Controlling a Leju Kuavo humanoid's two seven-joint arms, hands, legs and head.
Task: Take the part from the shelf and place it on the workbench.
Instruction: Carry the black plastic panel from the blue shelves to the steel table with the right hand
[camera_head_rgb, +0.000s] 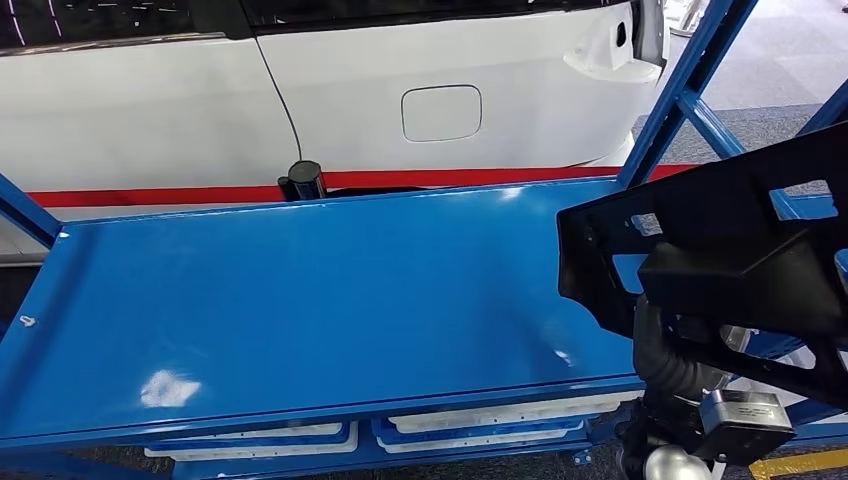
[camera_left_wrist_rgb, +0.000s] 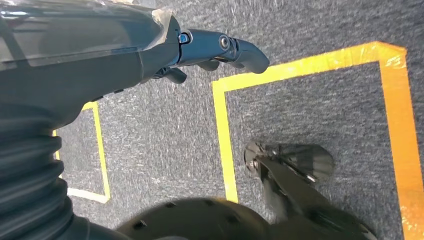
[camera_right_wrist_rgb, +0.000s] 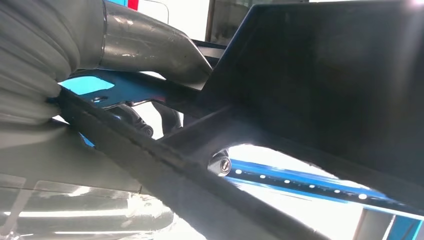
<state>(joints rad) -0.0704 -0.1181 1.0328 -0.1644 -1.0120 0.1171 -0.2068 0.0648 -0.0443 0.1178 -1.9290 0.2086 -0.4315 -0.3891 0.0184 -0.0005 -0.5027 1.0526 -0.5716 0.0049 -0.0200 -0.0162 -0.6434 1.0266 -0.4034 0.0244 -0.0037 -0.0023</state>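
The part (camera_head_rgb: 730, 250) is a flat black plastic panel with angular cut-outs and ribbed edges, held up at three o'clock in the head view, over the right end of the glossy blue metal surface (camera_head_rgb: 300, 300). The right robot hand (camera_right_wrist_rgb: 150, 47) grips it, thick grey thumb pressed on a rib. The left robot hand (camera_left_wrist_rgb: 220, 50) hangs over grey carpet (camera_left_wrist_rgb: 165, 135) marked with yellow tape (camera_left_wrist_rgb: 225, 140), dark fingers curled in, holding nothing. A white car body (camera_head_rgb: 400, 90) stands at twelve o'clock.
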